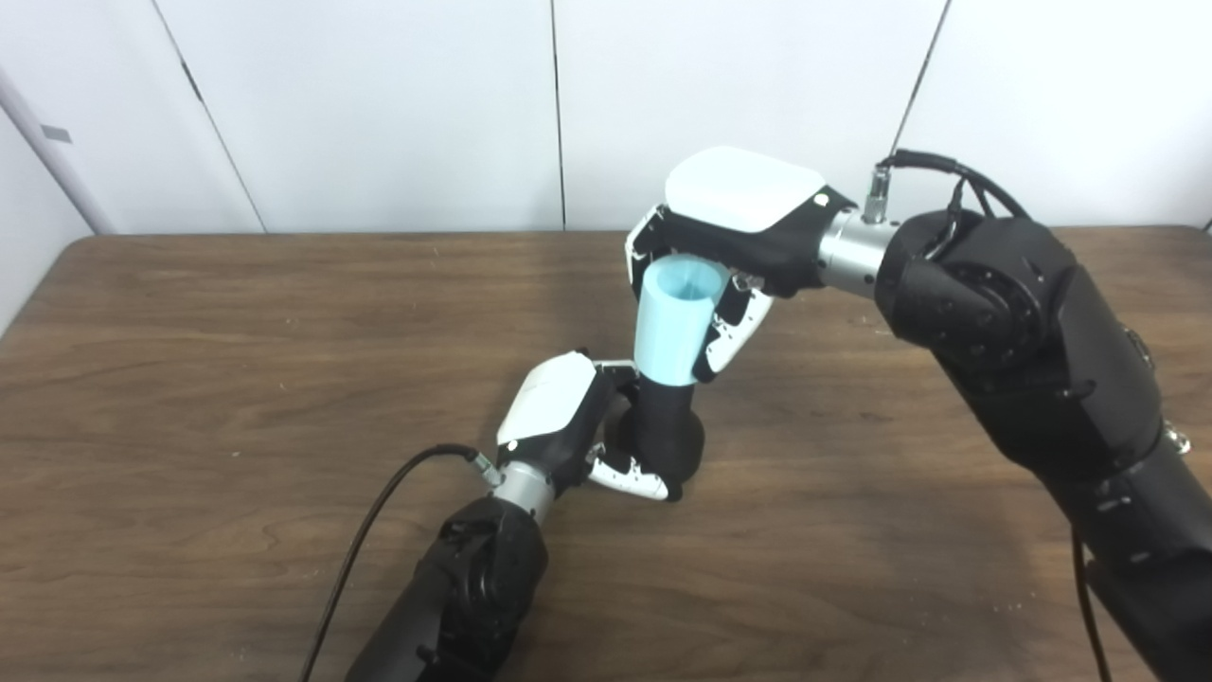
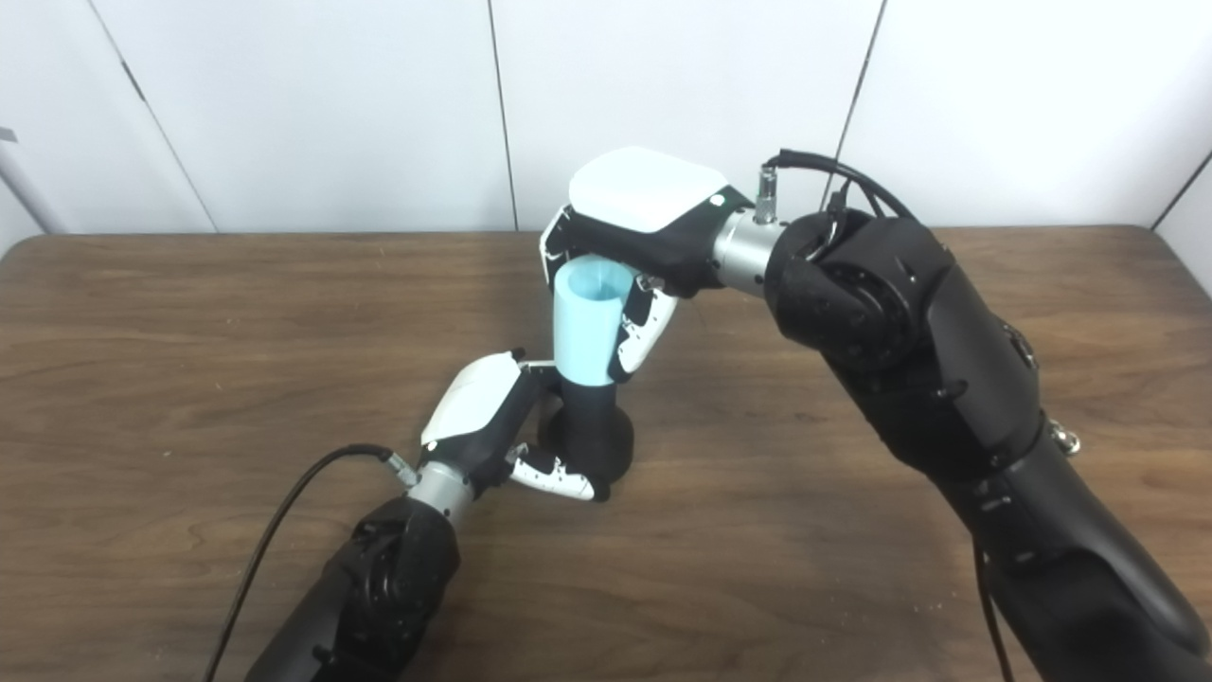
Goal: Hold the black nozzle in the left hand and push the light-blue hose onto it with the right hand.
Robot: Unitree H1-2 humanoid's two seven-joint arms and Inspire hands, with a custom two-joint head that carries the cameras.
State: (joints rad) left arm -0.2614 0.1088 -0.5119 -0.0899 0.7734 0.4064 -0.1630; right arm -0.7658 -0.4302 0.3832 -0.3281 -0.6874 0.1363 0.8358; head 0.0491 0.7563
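The black nozzle (image 1: 666, 431) stands upright near the table's middle, wide at its base. My left hand (image 1: 568, 417) is part open around it from the left, fingers curled around its lower part. The light-blue hose (image 1: 672, 327) is a short open-topped tube sitting upright on the nozzle's top, its lower rim meeting the black neck. My right hand (image 1: 734, 232) is shut on the hose from above and behind, fingers (image 1: 734, 332) down its right side. In the right eye view the hose (image 2: 589, 322) and the nozzle (image 2: 592, 436) line up the same way.
The brown wooden table (image 1: 237, 379) spreads to all sides. A black cable (image 1: 379, 530) trails from my left wrist toward the front edge. White wall panels stand behind the table's far edge.
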